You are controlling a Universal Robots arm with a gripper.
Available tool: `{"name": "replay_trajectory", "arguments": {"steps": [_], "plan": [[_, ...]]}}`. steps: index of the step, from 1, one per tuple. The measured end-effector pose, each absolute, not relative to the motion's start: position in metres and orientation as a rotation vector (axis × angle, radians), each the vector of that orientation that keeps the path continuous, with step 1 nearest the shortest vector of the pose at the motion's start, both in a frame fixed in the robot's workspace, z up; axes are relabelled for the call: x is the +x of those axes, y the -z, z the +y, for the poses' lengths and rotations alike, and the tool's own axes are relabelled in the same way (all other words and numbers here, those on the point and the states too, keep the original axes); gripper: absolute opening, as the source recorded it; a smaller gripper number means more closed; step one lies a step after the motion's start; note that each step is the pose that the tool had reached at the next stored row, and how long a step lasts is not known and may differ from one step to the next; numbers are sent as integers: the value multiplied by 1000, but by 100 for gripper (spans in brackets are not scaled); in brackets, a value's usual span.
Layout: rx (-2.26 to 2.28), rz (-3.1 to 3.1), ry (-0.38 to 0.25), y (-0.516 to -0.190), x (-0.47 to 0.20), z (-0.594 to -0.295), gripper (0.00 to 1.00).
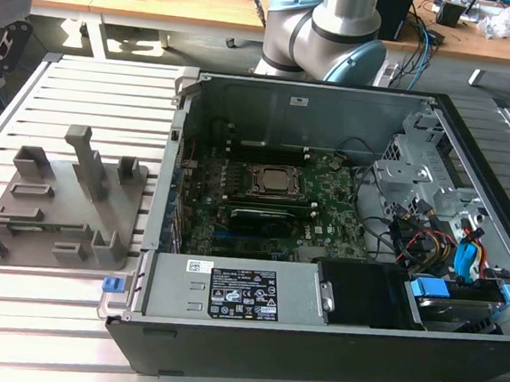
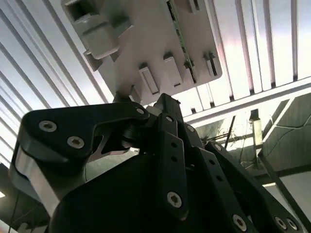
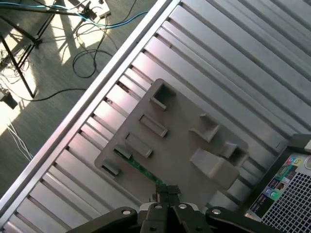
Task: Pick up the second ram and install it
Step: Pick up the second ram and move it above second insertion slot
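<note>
Hovering over the grey holder tray [image 3: 181,112], the gripper [image 3: 165,189] points down, fingertips pinched together and empty, near the second ram [image 3: 140,166]. In the exterior view, the tray sits at nine o'clock from the computer case [image 1: 316,107].

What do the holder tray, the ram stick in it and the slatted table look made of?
Holder tray: matt grey plastic, possibly printed; dull, uniform, blocky shapes. Ram stick: green circuit board, judging by its thin green edge. Slatted table: metal, probably aluminium; silvery slats with bright glare.
</note>
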State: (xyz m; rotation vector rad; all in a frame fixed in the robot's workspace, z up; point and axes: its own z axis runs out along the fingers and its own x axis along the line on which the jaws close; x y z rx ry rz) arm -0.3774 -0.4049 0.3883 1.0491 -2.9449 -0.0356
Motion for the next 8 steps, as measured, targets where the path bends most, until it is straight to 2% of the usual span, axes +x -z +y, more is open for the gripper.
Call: {"name": "replay_trajectory", "arguments": {"steps": [8], "plan": [[1232, -2872, 34, -388, -377, -405, 11]]}}
